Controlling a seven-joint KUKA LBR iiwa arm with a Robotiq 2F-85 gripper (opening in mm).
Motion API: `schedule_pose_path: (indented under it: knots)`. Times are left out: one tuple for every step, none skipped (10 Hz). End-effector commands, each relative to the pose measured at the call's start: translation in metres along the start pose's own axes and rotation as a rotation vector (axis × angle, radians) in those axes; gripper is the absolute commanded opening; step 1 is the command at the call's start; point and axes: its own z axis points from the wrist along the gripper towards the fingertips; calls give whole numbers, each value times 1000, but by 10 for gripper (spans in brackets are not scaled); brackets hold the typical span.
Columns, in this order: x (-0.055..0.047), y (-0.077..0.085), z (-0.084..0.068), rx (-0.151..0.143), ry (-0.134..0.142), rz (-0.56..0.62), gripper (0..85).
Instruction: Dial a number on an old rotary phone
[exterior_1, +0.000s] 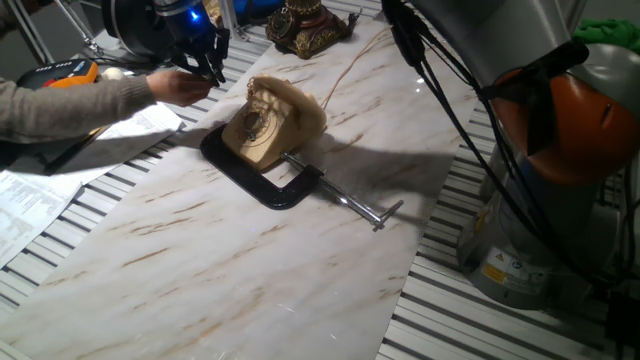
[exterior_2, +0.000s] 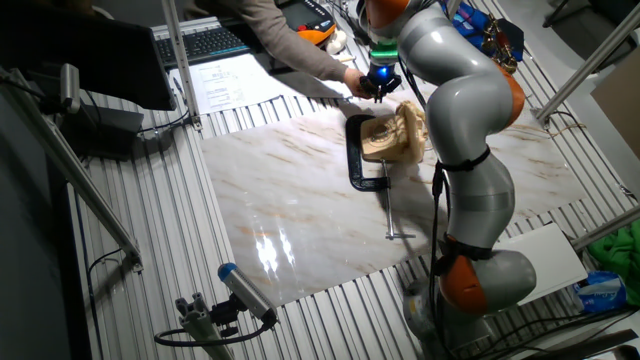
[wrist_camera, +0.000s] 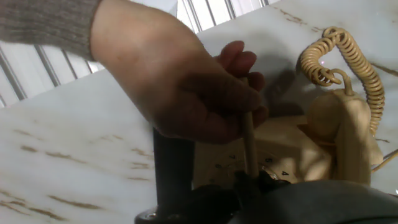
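The old rotary phone is cream-beige and sits on the marble board, held by a black C-clamp. Its dial faces the front and its coiled cord hangs at the handset. My gripper hovers just behind and left of the phone. In the hand view a thin wooden stick rises from between my dark fingers, which look closed on its base. A person's hand grips the same stick and hides part of the dial.
The clamp's steel screw rod sticks out towards the board's right side. An ornate brown phone stands at the back. Papers lie to the left, a keyboard is behind them, and my arm's base stands at the right.
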Motion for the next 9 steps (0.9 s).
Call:
schedule_pose_path:
  knots:
    - [0,1,0,4,-4,8,0]
    - [2,2,0,6,-5,25,0]
    - [5,3,1,11,-7,44,0]
    - [6,2,0,-2,1,56,0]
    - [6,1,-1,-18,9,73,0]
    - [9,-1,-2,-37,14,96,0]
    - [14,-3,-4,-58,19,140,0]
    - [20,-7,-6,-73,31,190,0]
    - [27,-9,-8,-92,45,252,0]
